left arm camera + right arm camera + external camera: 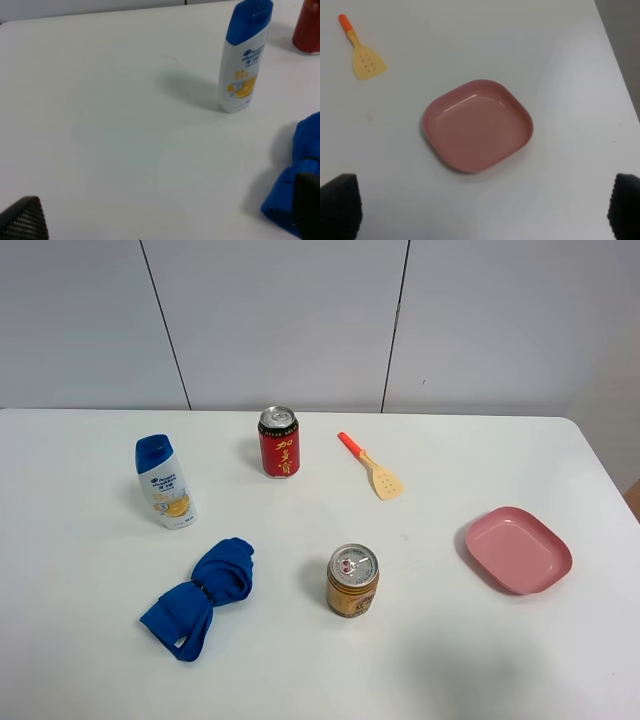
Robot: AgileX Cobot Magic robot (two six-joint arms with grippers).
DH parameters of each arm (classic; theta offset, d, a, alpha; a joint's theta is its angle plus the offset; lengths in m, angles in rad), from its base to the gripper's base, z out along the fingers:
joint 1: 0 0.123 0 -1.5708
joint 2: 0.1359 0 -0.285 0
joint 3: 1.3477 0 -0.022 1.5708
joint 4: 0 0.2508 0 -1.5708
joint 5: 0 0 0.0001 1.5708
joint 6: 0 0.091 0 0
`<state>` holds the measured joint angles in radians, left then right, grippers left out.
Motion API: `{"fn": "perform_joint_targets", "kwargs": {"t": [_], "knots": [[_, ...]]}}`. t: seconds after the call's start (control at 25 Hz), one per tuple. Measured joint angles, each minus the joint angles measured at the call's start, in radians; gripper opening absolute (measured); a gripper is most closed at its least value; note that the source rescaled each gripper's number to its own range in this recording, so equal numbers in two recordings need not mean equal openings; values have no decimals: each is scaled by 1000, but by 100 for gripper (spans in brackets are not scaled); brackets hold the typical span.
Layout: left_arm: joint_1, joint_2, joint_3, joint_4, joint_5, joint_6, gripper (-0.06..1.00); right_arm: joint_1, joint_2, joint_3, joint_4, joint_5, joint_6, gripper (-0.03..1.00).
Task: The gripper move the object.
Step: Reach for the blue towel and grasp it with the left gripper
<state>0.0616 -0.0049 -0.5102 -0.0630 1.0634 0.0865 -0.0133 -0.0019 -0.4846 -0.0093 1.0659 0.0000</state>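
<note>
The bright blue cloth (203, 594), bunched and cinched in the middle, lies on the white table (90, 510) at the front left. It also shows in the left wrist view (299, 165), partly cut off by the frame edge and by one black fingertip (306, 206). My left gripper (165, 215) is open and empty, hovering over bare table beside the cloth. My right gripper (482, 207) is open and empty above the pink plate (477, 125). Neither arm shows in the exterior view.
A white shampoo bottle with a blue cap (164, 482) stands behind the cloth. A red can (279, 442) stands at the back centre, a gold can (352, 581) in front of it. An orange-handled spatula (372, 468) lies at the back. The pink plate (517, 549) is at the right.
</note>
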Motion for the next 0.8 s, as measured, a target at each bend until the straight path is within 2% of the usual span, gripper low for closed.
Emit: {"fn": "perform_joint_targets", "kwargs": {"t": [0.8], "knots": [[0,0,0,-3,0,0,100,0,0,0,0,0,0,100]]}}
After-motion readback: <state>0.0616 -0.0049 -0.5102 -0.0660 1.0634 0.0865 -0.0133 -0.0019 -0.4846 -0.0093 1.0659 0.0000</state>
